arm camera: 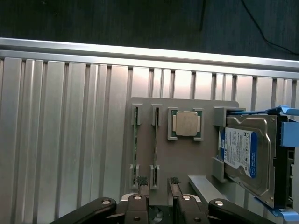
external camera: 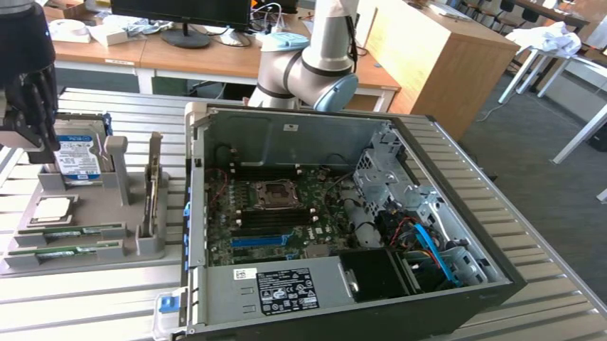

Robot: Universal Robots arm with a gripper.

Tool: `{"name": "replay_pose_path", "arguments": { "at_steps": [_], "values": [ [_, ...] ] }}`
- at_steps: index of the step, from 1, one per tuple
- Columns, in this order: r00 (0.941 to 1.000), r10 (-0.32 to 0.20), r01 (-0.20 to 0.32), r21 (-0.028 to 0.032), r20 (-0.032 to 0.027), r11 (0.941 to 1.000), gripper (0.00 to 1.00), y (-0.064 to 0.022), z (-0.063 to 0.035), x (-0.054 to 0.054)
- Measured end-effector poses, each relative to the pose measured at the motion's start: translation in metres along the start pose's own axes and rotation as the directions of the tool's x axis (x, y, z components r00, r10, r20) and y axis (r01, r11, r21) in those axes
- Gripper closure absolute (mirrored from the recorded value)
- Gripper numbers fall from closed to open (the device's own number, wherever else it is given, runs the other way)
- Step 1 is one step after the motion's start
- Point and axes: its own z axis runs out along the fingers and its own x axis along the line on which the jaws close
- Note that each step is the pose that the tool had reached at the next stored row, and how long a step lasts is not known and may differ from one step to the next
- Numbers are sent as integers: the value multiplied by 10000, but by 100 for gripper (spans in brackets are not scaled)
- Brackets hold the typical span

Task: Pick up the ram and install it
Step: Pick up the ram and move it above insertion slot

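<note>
Two ram sticks (external camera: 71, 231) (external camera: 65, 251), thin green boards, lie side by side in grey holders at the front of the grey parts tray (external camera: 85, 209). From the wrist they appear edge-on as two narrow strips (arm camera: 135, 149) (arm camera: 155, 149). My gripper (external camera: 36, 145) (arm camera: 158, 184) hangs above the tray at the exterior view's far left. Its jaws are open with nothing between them. Two black fingertips show near the end of the ram holders. The open computer case (external camera: 493, 284) holds the motherboard (external camera: 275, 213) with its dark memory slots.
On the same tray sit a silvery processor chip (external camera: 52, 207) (arm camera: 186, 124) and a hard drive (external camera: 78, 153) (arm camera: 243, 154) in a blue frame. A blue slot strip (external camera: 258, 240) lies on the motherboard. The robot's arm base (external camera: 308, 71) stands behind the case, on a ribbed metal table (external camera: 95, 305).
</note>
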Motion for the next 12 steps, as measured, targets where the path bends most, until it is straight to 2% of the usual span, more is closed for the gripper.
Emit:
{"name": "replay_pose_path", "arguments": {
  "at_steps": [12],
  "values": [
    [10000,0,0,0,18,10000,70,-2,117,3]
  ]
}}
